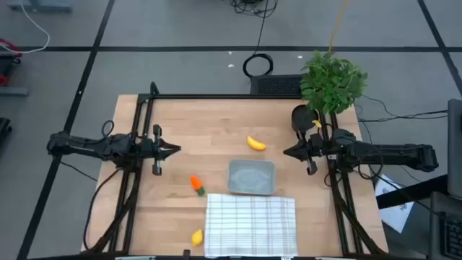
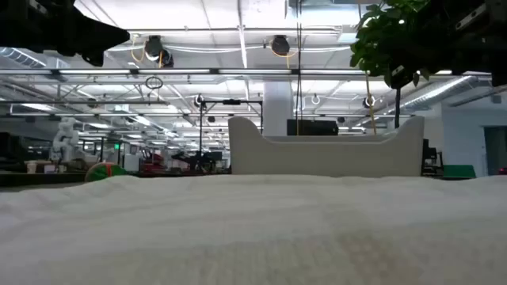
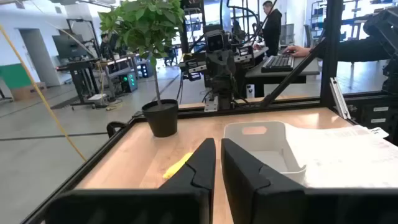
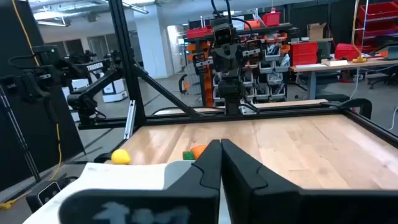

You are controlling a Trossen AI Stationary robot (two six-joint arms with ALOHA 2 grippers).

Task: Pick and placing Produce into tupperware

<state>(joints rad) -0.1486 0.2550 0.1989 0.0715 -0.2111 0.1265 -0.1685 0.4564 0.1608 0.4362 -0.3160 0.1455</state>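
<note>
Left gripper: left side of table, fingers pressed together, holding nothing.
Right gripper: right side, fingers together, holding nothing.
Tub: center, touching cloth.
Banana: near tub.
Carrot: beside cloth.
Lemon: by cloth's left edge.

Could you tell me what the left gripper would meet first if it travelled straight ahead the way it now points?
Probably nothing at first: the left gripper points across bare table, passing between the banana and the tupperware; eventually the right gripper.
</note>
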